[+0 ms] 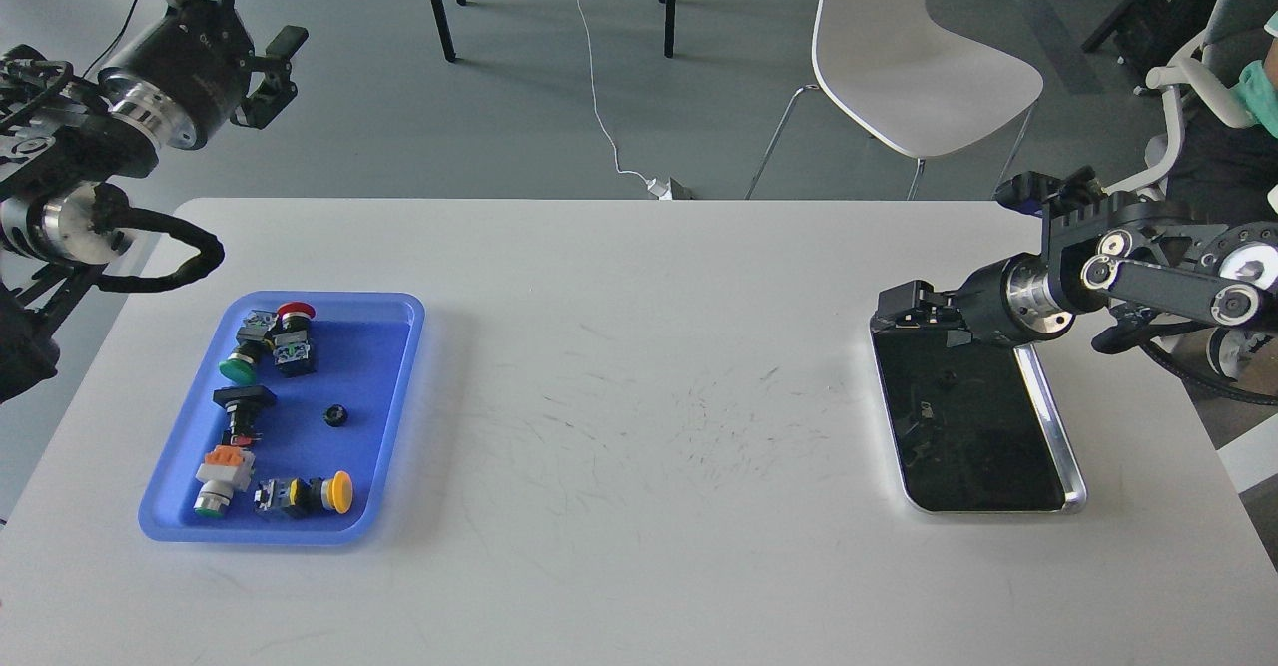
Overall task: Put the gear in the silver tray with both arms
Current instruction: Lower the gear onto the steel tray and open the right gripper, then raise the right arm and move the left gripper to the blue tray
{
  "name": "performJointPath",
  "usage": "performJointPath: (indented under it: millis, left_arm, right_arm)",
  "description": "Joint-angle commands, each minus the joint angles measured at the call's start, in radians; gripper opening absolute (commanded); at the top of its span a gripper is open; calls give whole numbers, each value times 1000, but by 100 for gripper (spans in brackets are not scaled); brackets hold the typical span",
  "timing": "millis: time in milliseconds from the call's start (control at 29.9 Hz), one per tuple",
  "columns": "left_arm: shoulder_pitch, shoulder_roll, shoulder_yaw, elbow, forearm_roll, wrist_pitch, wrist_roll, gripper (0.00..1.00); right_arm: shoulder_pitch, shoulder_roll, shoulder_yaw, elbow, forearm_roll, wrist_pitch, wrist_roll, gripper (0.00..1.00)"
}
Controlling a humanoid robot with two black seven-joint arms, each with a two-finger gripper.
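A small black gear (335,414) lies in the middle of the blue tray (399,386) at the left, free of both arms. The silver tray (1050,416) sits at the right with a dark mirror floor; a tiny dark speck on that floor is too small to identify. My right gripper (904,309) hovers over the silver tray's far left corner, and its dark fingers cannot be told apart. My left gripper (272,72) hangs high beyond the table's far left corner, fingers spread, holding nothing.
Several push-button switches with red, green, yellow and orange parts share the blue tray around the gear. A white chair (904,67) and black table legs stand behind the white table (639,366). A seated person is at the right edge.
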Motion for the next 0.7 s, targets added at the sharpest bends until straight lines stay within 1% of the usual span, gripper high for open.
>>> performJointPath:
  millis: [0,100,201,234,301,334,401,501,568,668]
  left_arm:
    - [0,6,-1,7,0,0,-1,97]
    - [3,18,-1,8,-3,-8,3,97]
    - [16,64,14,-22,2,-14,5,97]
    - [31,81,16,-51,2,-14,5,97]
    - [61,114,19,-125,8,-13,6,97]
    - [77,130,19,-163,11,-11,8,97]
    - [100,160,22,-243,13,-5,10,97]
    - [138,208,61,-357,48,1,10,97]
    - [143,229,94,-400,113,6,7,97]
    - [157,248,140,-447,286,17,3,97]
  right_arm:
    - [-98,-27,244,30,3,-9,5,95]
    - [-224,-19,491,35,21,-12,5,95]
    - [-331,-1,706,21,99,-33,10,95]
    - [-373,9,768,20,145,-56,19,95]
    - [-455,16,881,20,250,-93,56,95]
    - [-492,16,942,17,297,-98,77,95]
    - [-548,16,1048,-8,382,-98,102,95]
    - [-617,16,1180,-39,513,-93,108,95]
    - [-653,15,1228,-48,567,-87,108,95]
    - [-704,12,1277,-63,606,-33,110,95]
